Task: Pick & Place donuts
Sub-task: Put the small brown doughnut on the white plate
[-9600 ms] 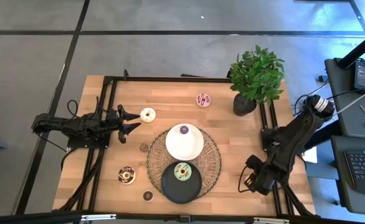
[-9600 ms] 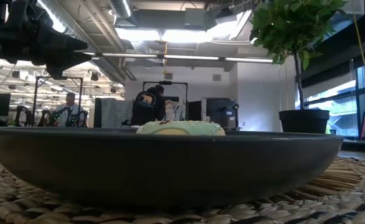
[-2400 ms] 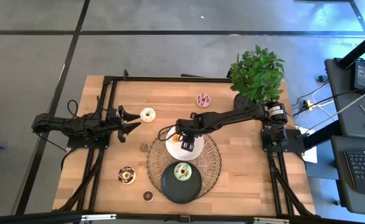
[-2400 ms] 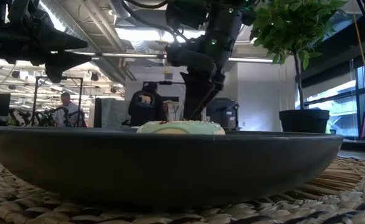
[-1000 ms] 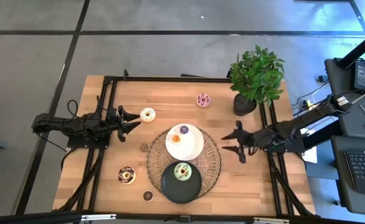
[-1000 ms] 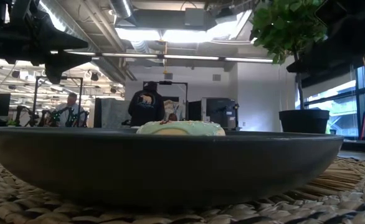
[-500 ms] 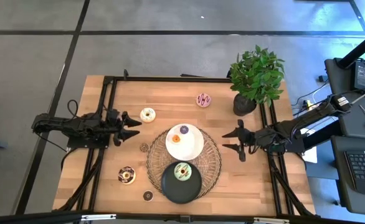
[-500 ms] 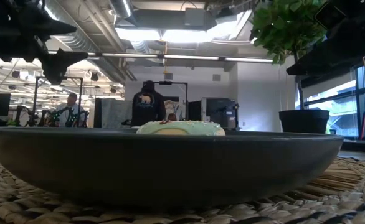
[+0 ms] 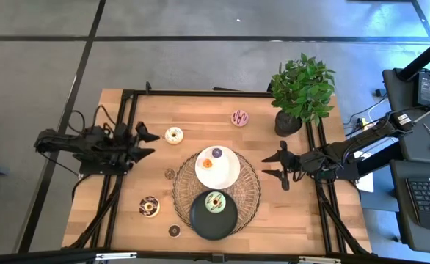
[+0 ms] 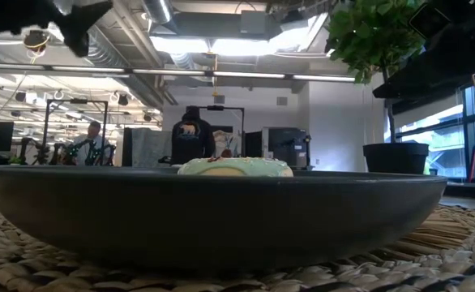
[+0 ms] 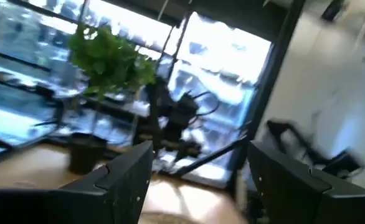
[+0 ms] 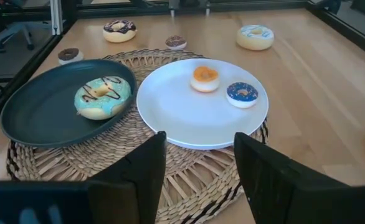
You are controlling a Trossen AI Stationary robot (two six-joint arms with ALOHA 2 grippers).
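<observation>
My left gripper (image 9: 155, 144) hovers open and raised at the table's left, near the cream donut (image 9: 174, 135), which lies flat on the wood. My right gripper (image 9: 265, 168) stands open at the mat's right rim, touching nothing. In the right wrist view its fingers frame the white plate (image 12: 170, 112), which carries a mini orange donut (image 12: 205, 77) and a mini purple one (image 12: 241, 92). A green donut (image 12: 101, 97) lies on the black plate (image 12: 33, 115). A pink-striped donut (image 9: 240, 117) and a chocolate donut (image 9: 150, 207) lie on the table.
Both plates sit on a round woven mat (image 9: 252, 192). A potted plant (image 9: 301, 92) stands at the far right corner. Two mini brown donuts (image 9: 169, 174) (image 9: 174, 230) lie left of the mat. Black rails (image 9: 123, 110) border the table. A person stands in the room behind (image 10: 192, 134).
My left gripper has risen and tipped its fingers upward, drawing back a little toward the table's left edge; in the low view it has climbed to the picture's top corner. A mini orange donut has been added to the white plate; the other donuts and the plates have stayed where they were.
</observation>
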